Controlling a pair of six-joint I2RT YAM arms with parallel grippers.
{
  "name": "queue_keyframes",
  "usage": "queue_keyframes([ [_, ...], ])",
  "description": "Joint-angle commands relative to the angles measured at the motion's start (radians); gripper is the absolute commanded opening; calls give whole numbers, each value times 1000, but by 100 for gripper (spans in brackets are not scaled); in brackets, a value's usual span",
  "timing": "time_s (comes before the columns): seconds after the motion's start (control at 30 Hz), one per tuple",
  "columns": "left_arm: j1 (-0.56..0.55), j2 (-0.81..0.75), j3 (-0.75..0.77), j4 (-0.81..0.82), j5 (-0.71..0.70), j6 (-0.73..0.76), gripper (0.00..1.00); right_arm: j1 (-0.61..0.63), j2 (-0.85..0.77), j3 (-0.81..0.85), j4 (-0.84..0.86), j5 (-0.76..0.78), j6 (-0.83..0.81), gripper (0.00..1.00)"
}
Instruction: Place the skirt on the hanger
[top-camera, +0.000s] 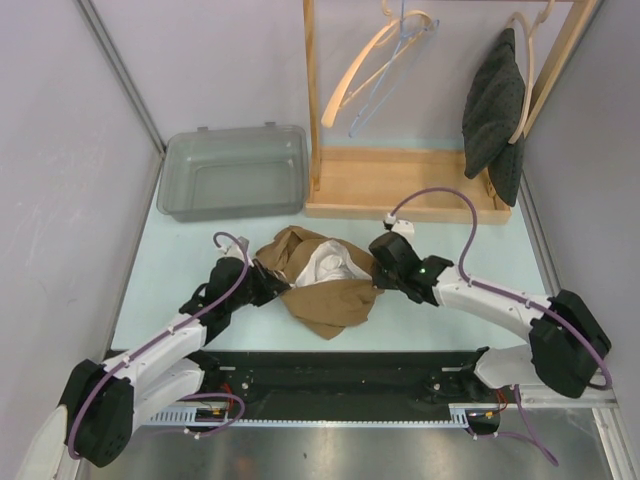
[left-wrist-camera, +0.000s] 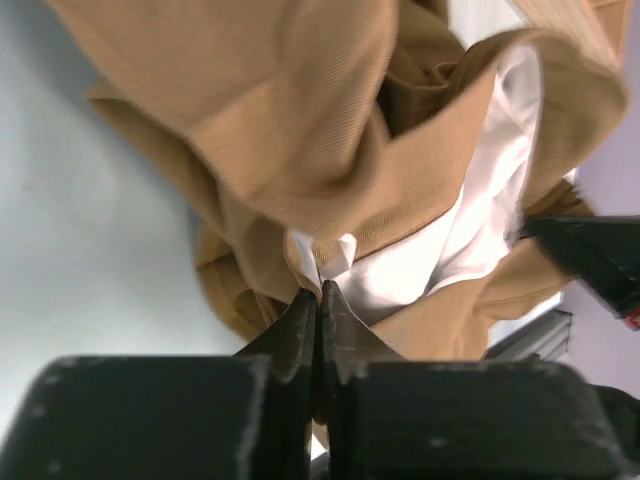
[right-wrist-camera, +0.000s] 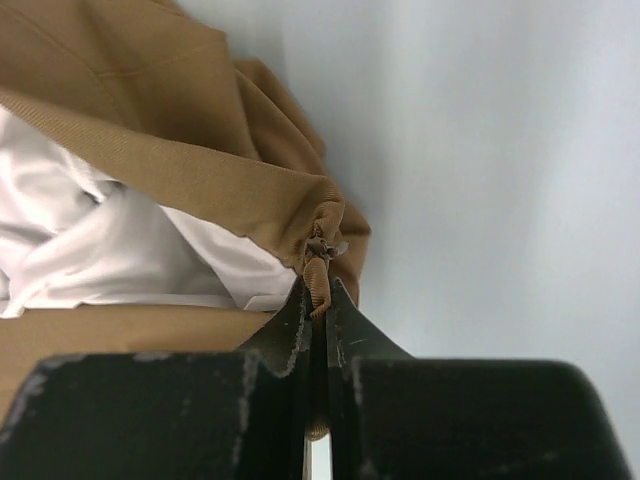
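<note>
Noting: left gripper (left-wrist-camera: 319, 292) and right gripper (right-wrist-camera: 318, 290) are clamping shut on crumpled tan white-lined skirt (top-camera: 330, 300), nine and three o'clock edges. Judgement: lift both evenly toward curved wooden hanger (top-camera: 355, 62) at twelve o'clock.

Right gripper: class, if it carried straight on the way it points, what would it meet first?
The skirt: the right gripper is shut on its edge, and more bunched fabric lies directly ahead. Beyond that, probably the left gripper.
</note>
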Motion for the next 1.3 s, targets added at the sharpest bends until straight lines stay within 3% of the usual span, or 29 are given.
queue_keyframes([
  [0.0, 6, -7, 19, 126, 33, 19, 0, -32, -108, -129, 102, -65, 181, 0],
  [0.3, 6, 28, 136, 209, 44, 177, 0, -12, -151, -228, 117, -62, 353, 0],
  [0.53, 6, 62, 156, 215, 73, 206, 0, 28, -212, -232, 97, -23, 357, 0],
  [0.63, 6, 25, 131, 192, 73, 209, 0, 20, -270, -223, 114, -11, 304, 25],
  [0.67, 6, 13, 128, 171, 69, 212, 0, 19, -283, -219, 117, -7, 292, 40],
  [0.7, 6, 1, 121, 160, 67, 216, 0, 17, -295, -214, 126, 3, 275, 48],
  [0.77, 6, -27, 114, 134, 70, 223, 0, 9, -326, -193, 140, 6, 198, 61],
  [0.9, 6, -61, 93, 100, 79, 231, 2, 0, -375, -145, 146, 53, 83, 76],
  [1.1, 6, -115, 113, 13, 30, 274, 67, -72, -413, -13, 163, 95, -116, 88],
  [1.2, 6, -139, 131, -41, -3, 298, 77, -122, -384, 79, 192, 83, -222, 93],
  [1.27, 6, -157, 145, -79, -28, 312, 79, -165, -346, 152, 229, 46, -291, 94],
])
